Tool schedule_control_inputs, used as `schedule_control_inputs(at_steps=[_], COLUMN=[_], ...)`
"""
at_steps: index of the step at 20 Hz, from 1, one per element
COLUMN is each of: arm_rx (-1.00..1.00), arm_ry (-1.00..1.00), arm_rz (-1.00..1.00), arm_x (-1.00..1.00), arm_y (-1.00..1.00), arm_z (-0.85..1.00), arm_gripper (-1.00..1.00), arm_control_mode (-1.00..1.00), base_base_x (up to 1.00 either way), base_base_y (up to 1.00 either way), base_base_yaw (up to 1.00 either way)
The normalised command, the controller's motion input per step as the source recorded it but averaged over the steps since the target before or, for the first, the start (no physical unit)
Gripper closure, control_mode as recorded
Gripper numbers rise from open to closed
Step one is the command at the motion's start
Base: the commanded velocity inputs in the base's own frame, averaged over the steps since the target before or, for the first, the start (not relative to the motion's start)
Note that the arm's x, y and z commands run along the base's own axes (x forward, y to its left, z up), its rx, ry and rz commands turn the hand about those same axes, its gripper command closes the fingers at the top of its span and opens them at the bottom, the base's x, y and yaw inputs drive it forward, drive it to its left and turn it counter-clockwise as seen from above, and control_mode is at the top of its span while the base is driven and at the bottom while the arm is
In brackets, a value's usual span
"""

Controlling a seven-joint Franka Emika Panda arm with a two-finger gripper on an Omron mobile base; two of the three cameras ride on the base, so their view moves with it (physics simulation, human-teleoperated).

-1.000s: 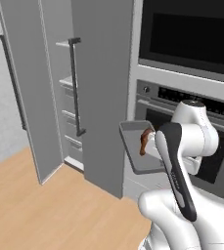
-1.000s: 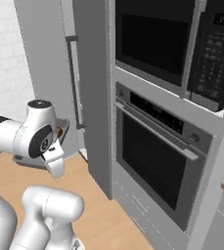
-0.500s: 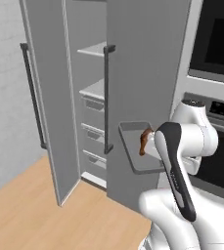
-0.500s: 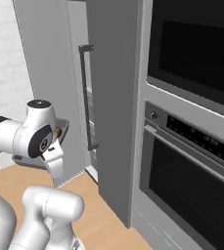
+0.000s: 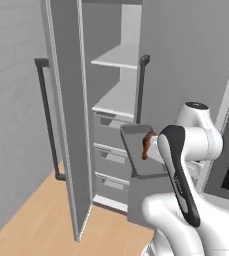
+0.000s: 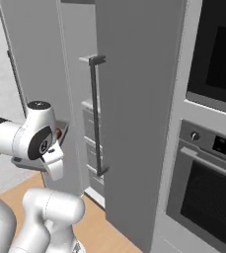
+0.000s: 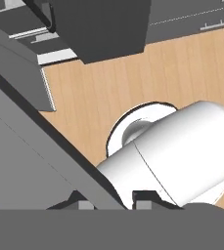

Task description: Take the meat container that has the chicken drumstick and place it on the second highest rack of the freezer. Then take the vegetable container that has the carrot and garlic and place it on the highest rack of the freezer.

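Observation:
The meat container [image 5: 138,159] is a flat grey tray held in the air in front of my arm, tilted toward the camera. The reddish-brown chicken drumstick [image 5: 147,145] lies in it by my hand, and a bit of the drumstick [image 6: 58,132] peeks out beside my wrist. My gripper [image 7: 109,201] is shut on the tray's rim [image 7: 59,151], which runs between the two fingertips. The freezer [image 5: 117,80] stands open just behind the tray. Its highest rack [image 5: 119,57] and second highest rack [image 5: 117,101] are bare light grey shelves above the tray.
Grey drawers [image 5: 108,137] sit under the shelves. The freezer's left door [image 5: 65,115] swings out toward me, and the right door [image 6: 134,123] with its dark bar handle [image 6: 95,114] stands close ahead. A wall oven [image 6: 208,188] is to the right. Wooden floor [image 5: 41,220] lies below.
The whole picture has shifted as the base drove: the open freezer now stands larger and more centred, the oven has slid off right. The tray stays in my grip.

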Motion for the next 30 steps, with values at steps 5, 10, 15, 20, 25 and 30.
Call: schedule_control_inputs(at_steps=[5, 10, 15, 20, 25, 30], arm_rx=[0.0, 0.0, 0.0, 0.0, 0.0, 0.0], arm_ry=[0.0, 0.0, 0.0, 0.0, 0.0, 0.0], arm_rz=[0.0, 0.0, 0.0, 0.0, 0.0, 0.0], arm_x=[0.0, 0.0, 0.0, 0.0, 0.0, 0.0], arm_y=[0.0, 0.0, 0.0, 0.0, 0.0, 0.0], arm_z=[0.0, 0.0, 0.0, 0.0, 0.0, 0.0], arm_gripper=[1.0, 1.0, 1.0, 1.0, 1.0, 1.0], arm_control_mode=[1.0, 1.0, 1.0, 1.0, 1.0, 1.0], base_base_x=[0.27, 0.0, 0.34, 0.26, 0.34, 0.71], base_base_y=[0.54, 0.59, 0.4, 0.25, 0.4, 0.5], base_base_yaw=[-0.47, -0.17, -0.26, -0.27, -0.22, -0.14])
